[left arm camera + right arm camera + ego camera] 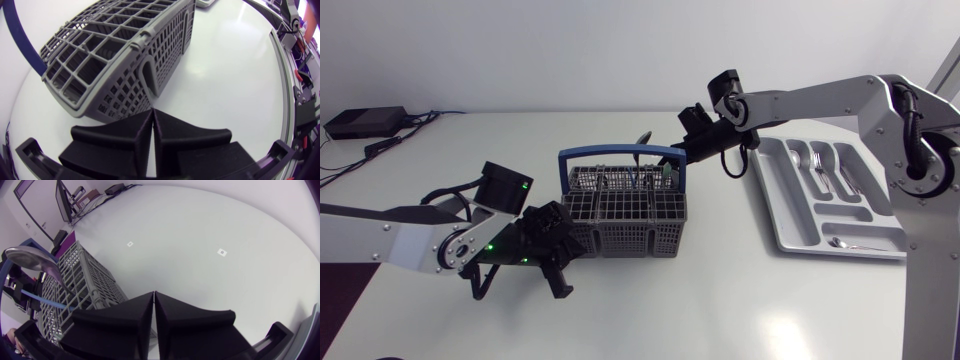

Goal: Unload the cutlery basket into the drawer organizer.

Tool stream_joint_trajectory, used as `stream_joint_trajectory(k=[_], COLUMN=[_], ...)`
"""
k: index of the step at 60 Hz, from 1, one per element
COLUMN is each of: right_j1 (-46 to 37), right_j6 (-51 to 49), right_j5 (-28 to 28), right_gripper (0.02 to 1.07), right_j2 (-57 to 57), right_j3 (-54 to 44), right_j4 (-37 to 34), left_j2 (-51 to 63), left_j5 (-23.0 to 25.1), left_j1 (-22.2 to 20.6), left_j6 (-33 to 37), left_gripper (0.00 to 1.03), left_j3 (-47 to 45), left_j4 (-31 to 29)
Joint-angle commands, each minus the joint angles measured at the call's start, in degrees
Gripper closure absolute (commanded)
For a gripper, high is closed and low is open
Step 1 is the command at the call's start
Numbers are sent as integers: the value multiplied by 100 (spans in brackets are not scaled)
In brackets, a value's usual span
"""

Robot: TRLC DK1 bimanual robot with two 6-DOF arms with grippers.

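Observation:
The grey mesh cutlery basket (625,210) with a blue handle (620,152) stands mid-table. A spoon (645,138) sticks up from its far side, bowl uppermost; a few more pieces stand inside. My left gripper (568,243) is shut, its tips (152,114) against the basket wall (125,60) near the left front corner. My right gripper (675,158) hovers at the basket's far right corner, shut (154,296) with nothing seen between its fingers. The spoon (30,260) rises beside it over the basket (85,285). The grey drawer organizer (790,225) lies at the right.
The organizer holds forks (815,165) in its middle slots and a spoon (850,243) in the front slot. A black box with cables (360,122) sits at the far left back. Small white markers (222,252) dot the table beyond the basket.

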Motion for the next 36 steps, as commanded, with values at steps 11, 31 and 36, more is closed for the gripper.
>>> stream_joint_trajectory(k=[11,31,36], right_j1=[118,136,127], right_j6=[-260,-734,-796], right_j5=[-445,-463,-463], right_gripper=[98,98,98], right_j2=[-303,-1454,-1771], right_j3=[-604,-2239,-2652], right_j4=[-282,-264,-256], left_j2=[212,705,898], left_j5=[-25,-25,-25], left_j1=[366,788,903], left_j6=[-48,40,40], left_gripper=[94,94,94], left_j3=[-75,303,497], left_j4=[228,492,527])
